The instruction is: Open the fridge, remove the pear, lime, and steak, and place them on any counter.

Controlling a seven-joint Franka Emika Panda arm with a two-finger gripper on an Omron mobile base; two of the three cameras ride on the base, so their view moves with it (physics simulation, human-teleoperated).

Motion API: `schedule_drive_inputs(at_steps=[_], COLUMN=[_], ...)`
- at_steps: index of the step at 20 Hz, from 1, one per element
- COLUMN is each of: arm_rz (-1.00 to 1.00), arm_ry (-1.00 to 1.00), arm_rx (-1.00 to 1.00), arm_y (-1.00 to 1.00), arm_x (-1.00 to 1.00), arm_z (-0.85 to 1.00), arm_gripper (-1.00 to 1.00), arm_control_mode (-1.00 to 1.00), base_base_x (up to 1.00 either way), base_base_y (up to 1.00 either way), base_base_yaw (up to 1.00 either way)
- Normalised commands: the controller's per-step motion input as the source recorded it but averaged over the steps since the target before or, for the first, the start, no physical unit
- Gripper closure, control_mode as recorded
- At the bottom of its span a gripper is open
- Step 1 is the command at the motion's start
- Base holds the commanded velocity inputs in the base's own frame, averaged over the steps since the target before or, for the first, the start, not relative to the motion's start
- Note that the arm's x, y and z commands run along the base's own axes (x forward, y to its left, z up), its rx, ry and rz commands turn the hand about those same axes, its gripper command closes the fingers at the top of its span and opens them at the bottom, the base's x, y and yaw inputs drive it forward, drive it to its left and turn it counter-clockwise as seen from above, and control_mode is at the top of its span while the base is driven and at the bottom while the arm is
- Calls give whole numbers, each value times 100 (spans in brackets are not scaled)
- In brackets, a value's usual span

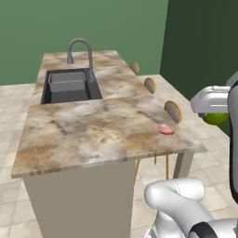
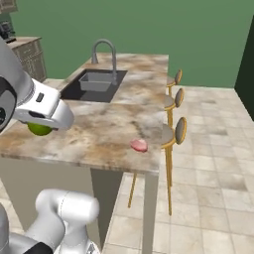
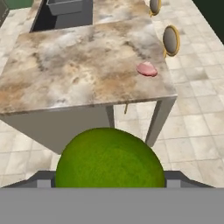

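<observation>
Yellow-green lime [image 3: 109, 158] sits gripped in the pincer [image 2: 42, 126], off the counter's [image 1: 93, 130] near edge, above the floor. The steak [image 1: 165, 129] lies near the counter's right edge. Releasing here would likely drop the lime to the floor.

No text, label or number can be read anywhere.

Table [image 1: 83, 130] top: beige-brown marbled stone, smooth, low sheen. Lime [image 3: 109, 159]: yellow-green, finely pebbled skin, matt. Steak [image 1: 165, 129]: pink, smooth. Tap [image 1: 80, 50]: grey metal. Stools [image 2: 173, 131]: gold-coloured legs. Floor [image 2: 208, 163]: pale tile.
</observation>
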Motion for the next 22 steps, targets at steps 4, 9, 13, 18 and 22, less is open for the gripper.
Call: schedule_drive_inputs(at_steps=[4,9,13,18,22], arm_rz=[0,0,0,0,0], arm_ry=[0,0,0,4,18], arm_rx=[0,0,0,0,0], arm_y=[0,0,0,0,0], arm_x=[0,0,20,45,62], arm_z=[0,0,-8,-18,-25], arm_gripper=[100,100,100,100,100], arm_control_mode=[100,100,-100,-100,-100], base_base_x=[81,54,32,0,0], base_base_y=[0,0,0,0,0], base_base_yaw=[0,0,0,0,0])
